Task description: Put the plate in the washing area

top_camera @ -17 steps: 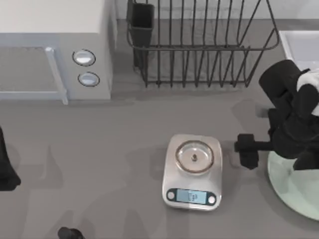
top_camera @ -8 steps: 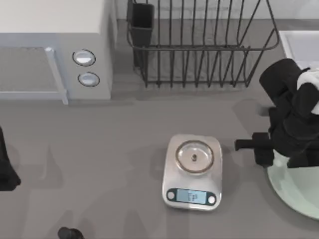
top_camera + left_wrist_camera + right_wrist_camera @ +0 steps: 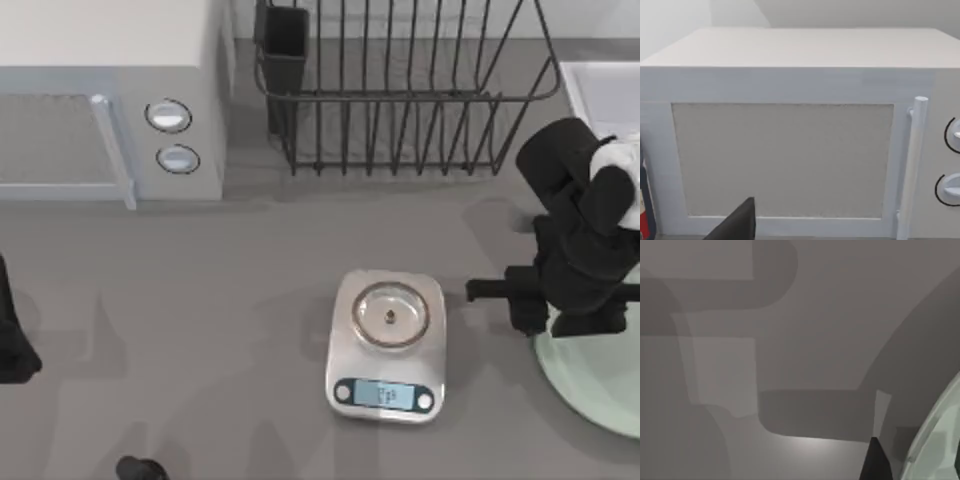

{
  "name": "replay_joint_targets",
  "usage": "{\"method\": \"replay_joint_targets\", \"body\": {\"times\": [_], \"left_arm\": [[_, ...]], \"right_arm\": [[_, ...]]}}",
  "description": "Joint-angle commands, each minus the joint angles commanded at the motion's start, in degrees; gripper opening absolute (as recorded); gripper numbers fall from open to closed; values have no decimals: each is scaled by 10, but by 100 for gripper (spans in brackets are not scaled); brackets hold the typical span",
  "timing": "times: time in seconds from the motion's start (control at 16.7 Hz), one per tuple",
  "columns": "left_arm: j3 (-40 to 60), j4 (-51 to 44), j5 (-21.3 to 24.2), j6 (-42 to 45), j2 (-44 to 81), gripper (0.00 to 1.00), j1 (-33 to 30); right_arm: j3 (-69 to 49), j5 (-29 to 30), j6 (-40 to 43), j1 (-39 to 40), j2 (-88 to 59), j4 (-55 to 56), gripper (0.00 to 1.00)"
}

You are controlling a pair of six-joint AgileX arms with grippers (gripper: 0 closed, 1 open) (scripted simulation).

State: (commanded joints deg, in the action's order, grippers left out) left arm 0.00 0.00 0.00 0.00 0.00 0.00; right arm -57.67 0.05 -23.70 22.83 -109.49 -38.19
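Note:
The plate (image 3: 600, 385), pale mint-green and round, lies at the table's right edge and is partly cut off by the top view. My right gripper (image 3: 558, 312) hangs over the plate's left rim, open. In the right wrist view one dark finger (image 3: 875, 462) stands just outside the plate's rim (image 3: 932, 445), and the other is at the picture's edge over the plate. A gap shows between finger and rim. The washing area (image 3: 600, 90), a light grey-white basin, sits at the back right, partly behind my right arm. My left arm (image 3: 12, 340) is parked at the left edge.
A silver kitchen scale (image 3: 385, 345) stands mid-table, just left of my right gripper. A black wire dish rack (image 3: 400, 90) fills the back centre, next to the basin. A white microwave (image 3: 110, 100) occupies the back left and faces the left wrist camera (image 3: 790, 150).
My right gripper has drawn its fingers closer together and now straddles the plate's left rim. The plate, scale and left arm have not moved.

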Motion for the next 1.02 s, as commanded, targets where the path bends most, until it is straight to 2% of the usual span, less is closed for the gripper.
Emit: {"method": "replay_joint_targets", "body": {"times": [0.06, 0.24, 0.42, 0.84, 1.02], "left_arm": [[0, 0, 0, 0, 0, 100, 0], [0, 0, 0, 0, 0, 100, 0], [0, 0, 0, 0, 0, 100, 0], [0, 0, 0, 0, 0, 100, 0], [0, 0, 0, 0, 0, 100, 0]], "right_arm": [[-17, 3, 1, -7, 41, 2, 0], [-37, 5, 0, -10, 38, -19, 0], [-111, 5, -1, -11, 34, -94, 0], [-417, 3, 2, -8, 45, -424, 0], [-517, 2, 5, -11, 58, -527, 0]]}}
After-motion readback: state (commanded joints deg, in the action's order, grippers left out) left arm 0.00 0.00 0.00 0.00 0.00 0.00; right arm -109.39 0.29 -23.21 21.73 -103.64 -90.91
